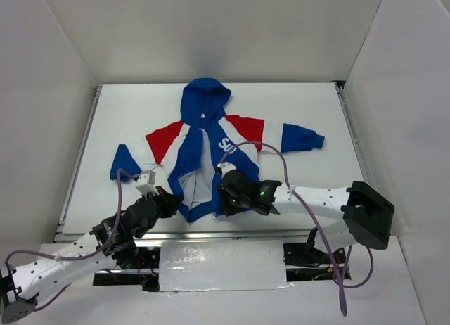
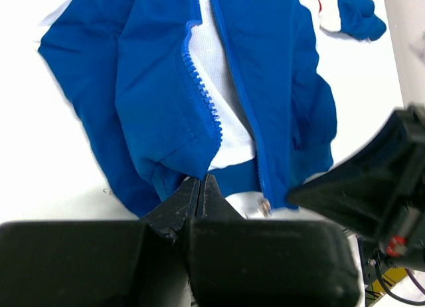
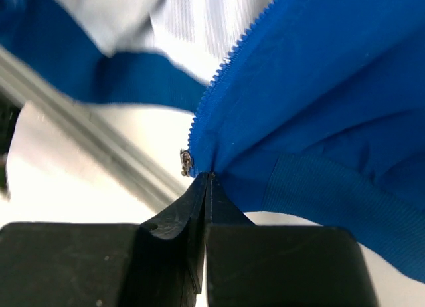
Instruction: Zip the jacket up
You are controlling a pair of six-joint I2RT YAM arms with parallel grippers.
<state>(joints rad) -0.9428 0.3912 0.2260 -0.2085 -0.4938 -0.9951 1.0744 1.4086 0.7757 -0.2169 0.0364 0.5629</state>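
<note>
**Open jacket gripped at both lower front corners**

The jacket (image 1: 204, 153) is laid flat on the white table (image 1: 302, 107), spanning nearly its whole depth. The blue hood (image 1: 204, 96) is pointed away from the arms and the sleeves are spread to either side. The front is unzipped: the two blue panels are parted and the white lining is exposed between them.

The left hand (image 1: 174, 202) is placed at the lower corner of the panel seen on the left from above. In the left wrist view its fingers (image 2: 189, 197) are pressed together with no gap, and the folded hem of that panel is pinched between their tips. A row of blue zipper teeth (image 2: 202, 101) is seen along the panel's inner edge.

The right hand (image 1: 225, 200) is set at the bottom of the other panel, the one marked with white lettering (image 1: 225, 143). In the right wrist view its fingers (image 3: 199, 201) are likewise clamped tight, and the bottom corner of the blue fabric is caught between them. The small metal slider (image 3: 186, 162) is seen just beside the fingertips, at the foot of that panel's teeth. A grey rail (image 3: 86, 131) is crossed behind it.

The two hands are held near each other but apart.
</note>
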